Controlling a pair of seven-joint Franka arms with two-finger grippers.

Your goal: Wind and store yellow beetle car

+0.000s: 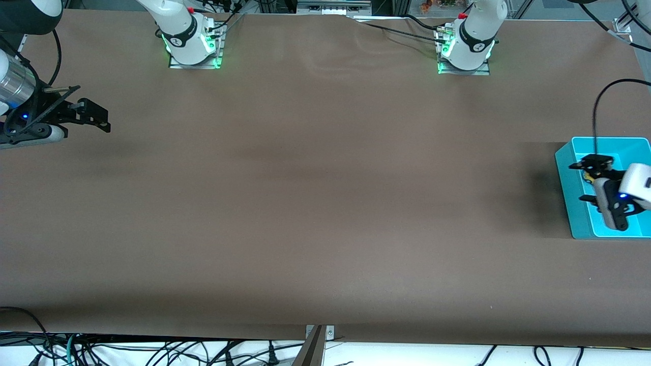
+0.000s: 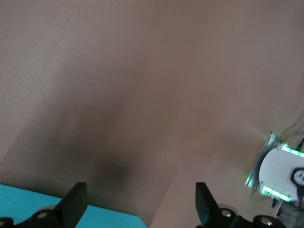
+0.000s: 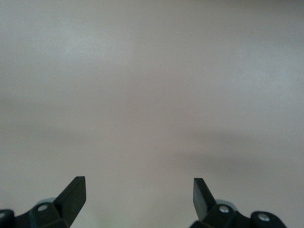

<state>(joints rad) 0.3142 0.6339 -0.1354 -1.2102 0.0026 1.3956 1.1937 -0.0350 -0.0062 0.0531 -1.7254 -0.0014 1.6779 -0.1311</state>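
The left end effector [image 1: 586, 181] hangs apart over the teal bin [image 1: 566, 175] holding the yellow beetle car [image 1: 587, 177]; the right end effector [image 1: 104, 118] waits apart at nine o'clock.

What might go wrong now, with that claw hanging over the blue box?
The left gripper hangs open over the teal bin, with the yellow beetle car barely showing under it. Lifting away, it might snag the car. The cable above could catch the bin's rim. The right gripper waits open at the table's other end.
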